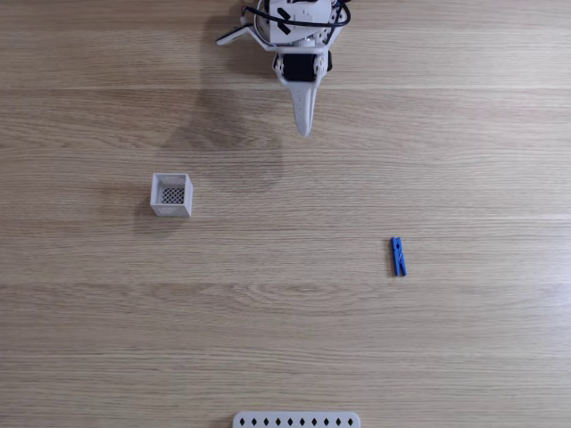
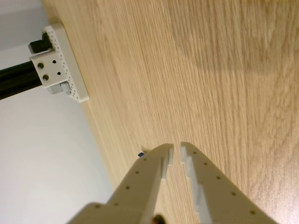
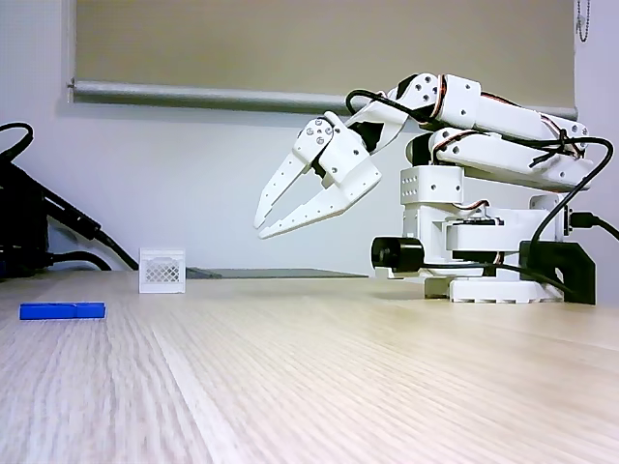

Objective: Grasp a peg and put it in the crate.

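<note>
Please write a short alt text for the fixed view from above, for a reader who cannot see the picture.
Seen from above, a white robot arm reaches in from the top edge of a wooden table, its tool holding nothing. A small blue peg lies to the lower right, apart from a tiny white crate at the left. A white perforated strip sits at the bottom edge.

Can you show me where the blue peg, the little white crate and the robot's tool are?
peg (image 1: pixel 398 257): a fixed view, middle of its blue body.
crate (image 1: pixel 155 194): a fixed view, its white left wall.
tool (image 3: pixel 260 228): a fixed view, between its fingertips.
</note>
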